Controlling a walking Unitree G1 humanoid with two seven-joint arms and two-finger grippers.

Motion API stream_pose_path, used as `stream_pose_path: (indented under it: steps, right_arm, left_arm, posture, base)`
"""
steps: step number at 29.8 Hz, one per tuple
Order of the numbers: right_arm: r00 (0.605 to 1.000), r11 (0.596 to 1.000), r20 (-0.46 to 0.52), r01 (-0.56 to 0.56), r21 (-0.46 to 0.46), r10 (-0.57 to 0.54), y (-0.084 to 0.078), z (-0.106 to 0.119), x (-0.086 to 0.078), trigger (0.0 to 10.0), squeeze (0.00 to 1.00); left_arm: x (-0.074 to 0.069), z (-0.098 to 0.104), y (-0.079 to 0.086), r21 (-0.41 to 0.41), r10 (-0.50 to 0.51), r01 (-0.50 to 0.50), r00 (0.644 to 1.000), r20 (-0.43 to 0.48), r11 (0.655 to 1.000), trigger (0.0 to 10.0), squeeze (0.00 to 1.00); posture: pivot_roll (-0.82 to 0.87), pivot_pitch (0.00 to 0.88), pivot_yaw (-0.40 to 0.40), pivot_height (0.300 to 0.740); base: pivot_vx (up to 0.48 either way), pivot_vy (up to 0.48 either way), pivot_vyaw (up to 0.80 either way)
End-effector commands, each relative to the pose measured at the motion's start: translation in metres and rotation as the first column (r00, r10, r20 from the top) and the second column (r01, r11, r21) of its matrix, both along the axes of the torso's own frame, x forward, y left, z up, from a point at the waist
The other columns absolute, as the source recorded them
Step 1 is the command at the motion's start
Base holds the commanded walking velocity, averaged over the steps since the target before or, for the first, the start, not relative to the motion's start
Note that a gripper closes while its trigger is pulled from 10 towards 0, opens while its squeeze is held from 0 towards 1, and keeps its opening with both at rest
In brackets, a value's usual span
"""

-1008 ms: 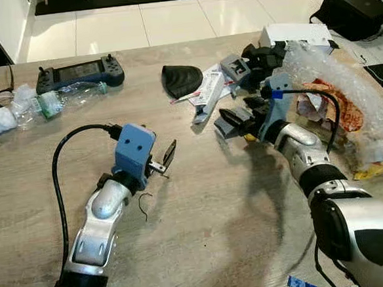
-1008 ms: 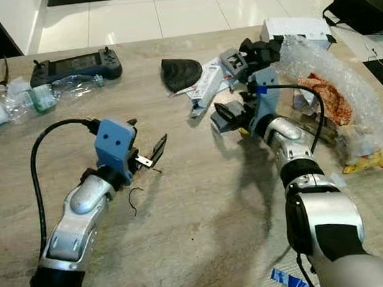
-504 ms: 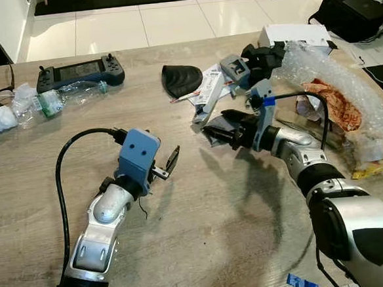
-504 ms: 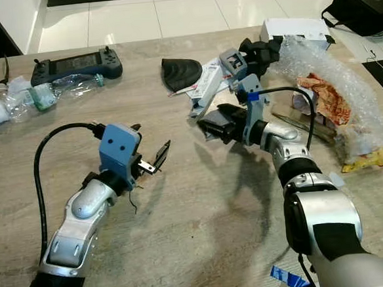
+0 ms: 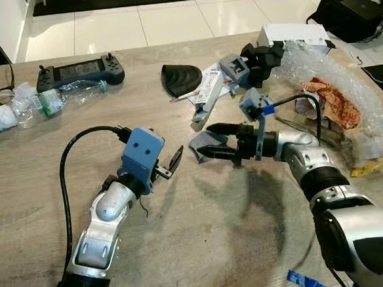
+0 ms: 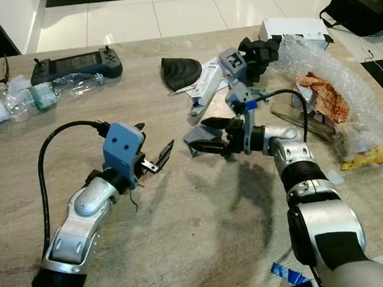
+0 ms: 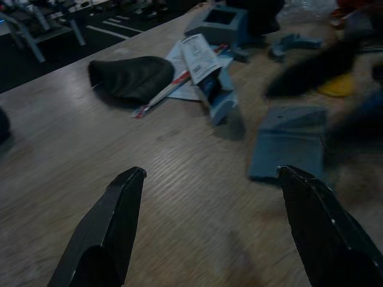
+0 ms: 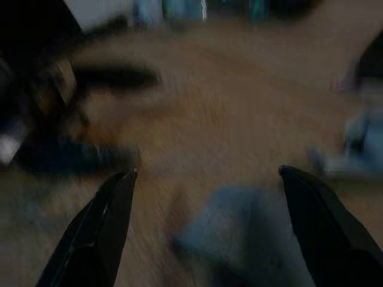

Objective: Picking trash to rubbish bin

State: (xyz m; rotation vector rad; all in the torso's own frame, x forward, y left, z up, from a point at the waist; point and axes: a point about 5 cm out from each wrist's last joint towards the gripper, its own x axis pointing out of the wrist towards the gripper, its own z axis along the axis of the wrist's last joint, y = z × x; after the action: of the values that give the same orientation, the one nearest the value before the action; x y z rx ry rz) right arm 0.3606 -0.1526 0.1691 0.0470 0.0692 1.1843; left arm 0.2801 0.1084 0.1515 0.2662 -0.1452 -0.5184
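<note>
A flat grey-blue scrap (image 5: 201,145) lies on the wooden table (image 5: 204,234), a little in front of the trash pile. My right gripper (image 5: 212,141) reaches in from the right, low over the table. It is open, and the scrap sits between its spread fingertips; in the blurred right wrist view the scrap (image 8: 239,230) is a pale blue patch between the fingers. My left gripper (image 5: 174,163) hovers just left of the scrap, open and empty. In the left wrist view the scrap (image 7: 288,140) lies flat ahead of the left fingers (image 7: 114,221).
The pile behind holds a black cap (image 5: 182,78), paper packets (image 5: 207,90), a grey-blue box (image 5: 234,67), bubble wrap (image 5: 345,87) and an orange wrapper (image 5: 330,101). A crushed bottle (image 5: 63,96) and game controller (image 5: 79,72) lie far left. A blue scrap (image 5: 303,281) lies at the front edge.
My right gripper has swung left and nearer, away from the pile, and the grey-blue scrap has shifted with it. The left gripper has edged slightly right.
</note>
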Motion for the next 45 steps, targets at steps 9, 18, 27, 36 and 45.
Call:
stream_pose_path:
  steps: [9, 18, 27, 36, 45]
  right_arm:
    - [0.968, 0.969, 0.073, 0.243, -0.044, -0.239, -0.032, 0.002, 0.009, 10.0, 0.00]
    - [0.944, 0.934, 0.001, 0.327, -0.146, -0.330, -0.028, -0.037, 0.002, 10.0, 0.00]
    - [0.996, 0.997, -0.030, 0.081, 0.014, -0.080, 0.011, -0.030, -0.005, 10.0, 0.00]
    - [0.994, 0.990, -0.096, -0.048, 0.132, 0.061, 0.032, -0.029, -0.014, 10.0, 0.00]
    - [0.996, 0.991, -0.080, -0.033, 0.131, 0.044, 0.026, -0.025, -0.014, 10.0, 0.00]
  left_arm:
    - [-0.001, -0.009, -0.011, 0.021, -0.083, 0.084, 0.996, -0.045, 0.996, 10.0, 0.00]
    - [-0.001, -0.011, -0.017, 0.045, -0.116, 0.118, 0.992, -0.049, 0.992, 10.0, 0.00]
    - [-0.003, -0.013, -0.020, 0.031, -0.146, 0.148, 0.987, -0.062, 0.988, 10.0, 0.00]
    - [-0.004, -0.014, -0.028, 0.032, -0.183, 0.185, 0.981, -0.072, 0.982, 10.0, 0.00]
    - [-0.004, -0.016, -0.025, 0.049, -0.173, 0.177, 0.982, -0.075, 0.983, 10.0, 0.00]
  posture:
    - [-0.07, 0.148, -0.052, 0.740]
    - [-0.06, 0.143, -0.057, 0.740]
    - [-0.06, 0.146, -0.047, 0.740]
    - [-0.06, 0.146, -0.047, 0.740]
    - [-0.06, 0.151, -0.049, 0.740]
  base:
    - [0.000, 0.000, 0.00]
    - [0.000, 0.000, 0.00]
    - [0.000, 0.000, 0.00]
    - [0.000, 0.000, 0.00]
    - [0.000, 0.000, 0.00]
